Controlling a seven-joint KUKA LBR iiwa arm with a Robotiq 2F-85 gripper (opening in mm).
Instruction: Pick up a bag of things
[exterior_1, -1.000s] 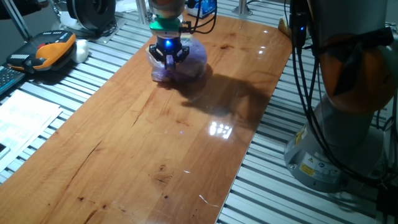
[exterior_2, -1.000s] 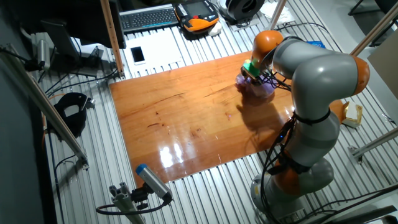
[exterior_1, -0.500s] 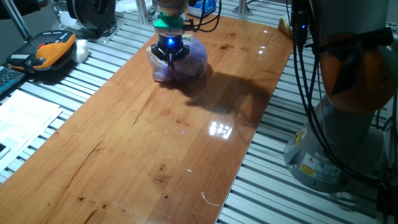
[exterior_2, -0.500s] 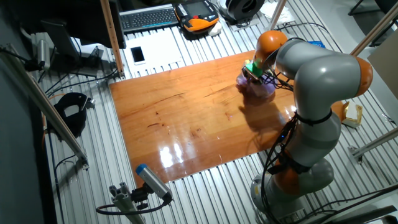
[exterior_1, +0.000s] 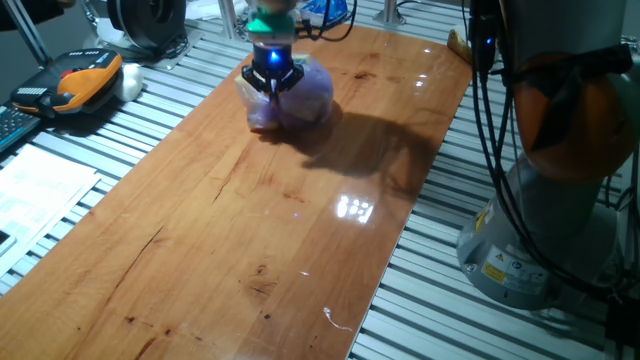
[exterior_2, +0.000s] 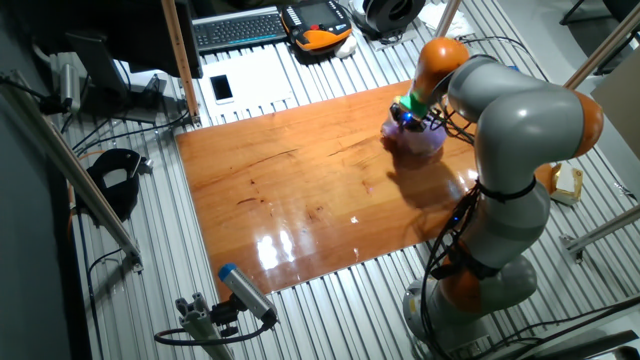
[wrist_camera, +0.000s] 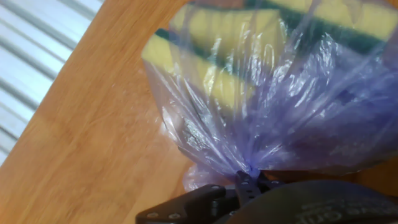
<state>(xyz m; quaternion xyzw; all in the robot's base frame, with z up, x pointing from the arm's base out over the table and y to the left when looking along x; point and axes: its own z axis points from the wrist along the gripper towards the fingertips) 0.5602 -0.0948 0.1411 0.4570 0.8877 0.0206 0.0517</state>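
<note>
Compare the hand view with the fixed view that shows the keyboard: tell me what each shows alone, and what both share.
Only the hand view shows yellow blocks with green edges through the plastic, and the bag's neck pinched between the gripper fingers.

Only the fixed view shows the grey and orange robot arm, a black keyboard, a white phone and an orange-and-black handheld controller.

Both show the crinkly translucent purple plastic bag on the wooden table.
</note>
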